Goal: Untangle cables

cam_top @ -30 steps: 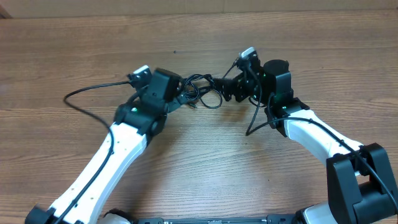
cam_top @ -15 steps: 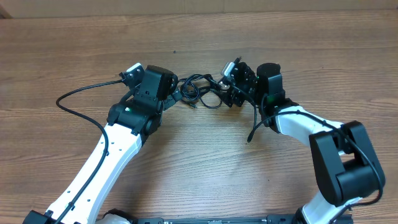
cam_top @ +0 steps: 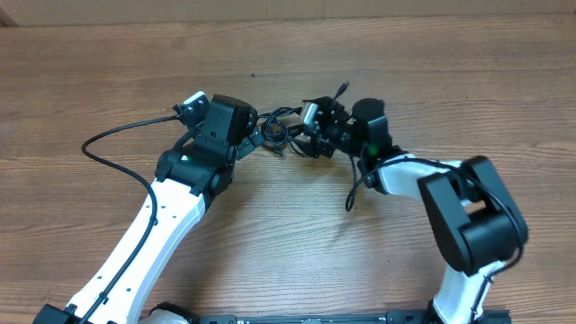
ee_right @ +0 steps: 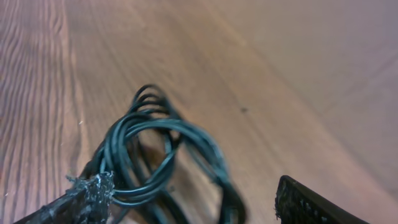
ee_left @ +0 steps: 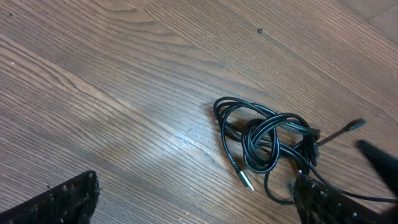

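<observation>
One tangled bundle of cables (cam_top: pixel 288 135) is seen on the table (cam_top: pixel 108 72). It is made of several thin black loops, and the number of cords in it cannot be told. Two tips are counted in the left wrist view: a plug tip (ee_left: pixel 247 180) at the near side of the bundle and a second plug tip (ee_left: pixel 353 126) sticking out beyond it. Two grippers are set at the bundle. The left gripper (ee_left: pixel 198 182) is placed just left of it, jaws wide apart, nothing held. The right gripper (ee_right: pixel 193 183) is placed just right of it, jaws likewise apart. Loops are seen close by one finger (ee_right: pixel 87 196), though whether they touch it cannot be told. Bare wood is left all around the bundle, and the far table edge lies well beyond it.
</observation>
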Controlling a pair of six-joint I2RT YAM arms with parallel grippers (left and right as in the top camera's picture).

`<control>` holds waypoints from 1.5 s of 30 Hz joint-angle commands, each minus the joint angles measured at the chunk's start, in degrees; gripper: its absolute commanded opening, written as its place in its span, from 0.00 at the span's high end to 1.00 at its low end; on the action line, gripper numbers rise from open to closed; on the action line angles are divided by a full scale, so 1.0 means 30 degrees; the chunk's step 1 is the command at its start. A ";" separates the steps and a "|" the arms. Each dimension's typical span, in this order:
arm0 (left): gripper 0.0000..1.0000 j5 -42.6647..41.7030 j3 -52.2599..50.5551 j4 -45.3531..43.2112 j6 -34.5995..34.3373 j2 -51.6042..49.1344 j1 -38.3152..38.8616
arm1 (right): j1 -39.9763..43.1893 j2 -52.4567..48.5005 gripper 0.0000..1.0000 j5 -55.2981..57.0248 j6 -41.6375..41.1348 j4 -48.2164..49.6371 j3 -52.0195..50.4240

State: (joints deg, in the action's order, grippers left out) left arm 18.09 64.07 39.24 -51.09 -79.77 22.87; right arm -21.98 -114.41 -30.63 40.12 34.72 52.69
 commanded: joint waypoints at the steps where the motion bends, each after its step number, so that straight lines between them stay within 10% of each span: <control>1: 0.00 -0.0291 0.0189 0.0015 -0.0255 -0.0138 0.0007 | -0.0153 -0.0801 0.20 -0.0036 0.0240 0.0131 0.1071; 45: 0.00 -0.0699 0.0189 0.0619 -0.0270 -0.0146 0.0007 | 0.0648 -0.3016 0.48 0.0444 0.2157 -0.4677 0.3716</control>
State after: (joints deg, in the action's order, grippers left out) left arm 16.78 64.07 41.15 -51.09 -79.77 22.87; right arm -19.66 -122.43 -28.05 46.57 22.37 62.89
